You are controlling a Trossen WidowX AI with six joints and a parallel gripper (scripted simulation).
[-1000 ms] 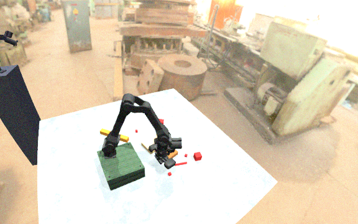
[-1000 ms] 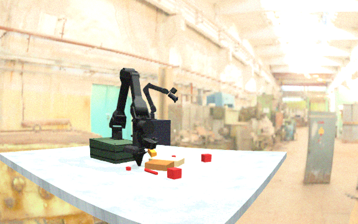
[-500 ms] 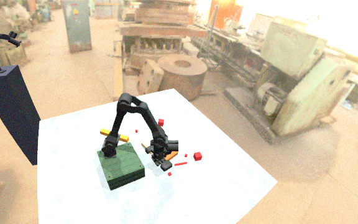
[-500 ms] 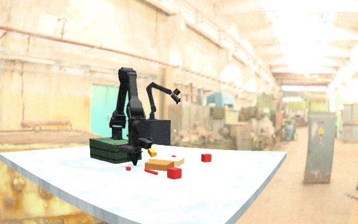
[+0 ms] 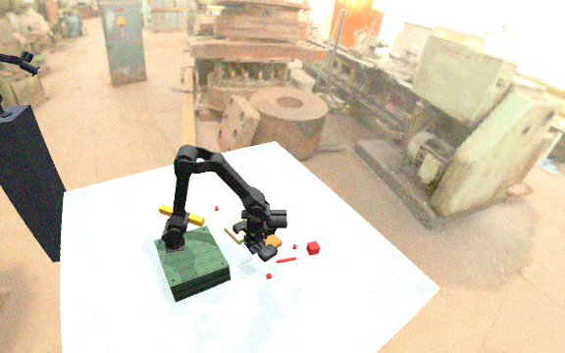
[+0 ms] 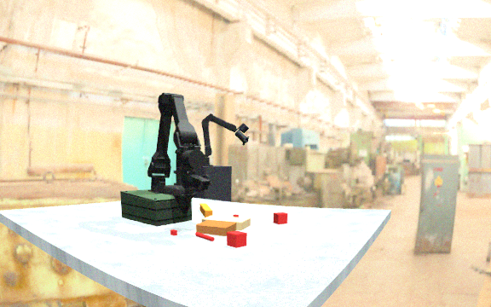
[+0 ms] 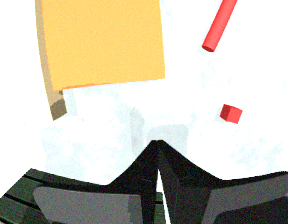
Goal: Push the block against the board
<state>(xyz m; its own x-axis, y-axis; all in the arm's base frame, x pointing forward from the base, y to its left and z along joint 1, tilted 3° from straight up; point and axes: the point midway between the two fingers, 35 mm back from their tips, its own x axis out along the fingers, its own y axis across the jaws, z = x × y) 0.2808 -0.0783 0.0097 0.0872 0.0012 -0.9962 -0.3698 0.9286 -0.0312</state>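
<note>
The orange square block (image 5: 274, 241) (image 6: 216, 228) (image 7: 105, 40) lies flat on the white table. The cream board (image 5: 233, 234) (image 6: 243, 223) (image 7: 57, 109) lies along its left side in the wrist view, where the board's end sticks out past the block's near edge. They look very close or touching; part of the board is hidden by the block and, in the top view, by the arm. My gripper (image 7: 156, 145) is shut and empty. Its tips are apart from the block, on the near side of it in the wrist view, between the block and the green base.
The green base (image 5: 194, 257) (image 6: 147, 209) carries my arm. A red rod (image 5: 286, 260) (image 6: 205, 236) (image 7: 219, 27) and a small red cube (image 5: 269, 276) (image 6: 174, 232) (image 7: 231, 114) lie nearby. A larger red cube (image 5: 313, 248) (image 6: 236, 239) and a yellow bar (image 5: 166, 210) (image 6: 205, 210) lie farther off.
</note>
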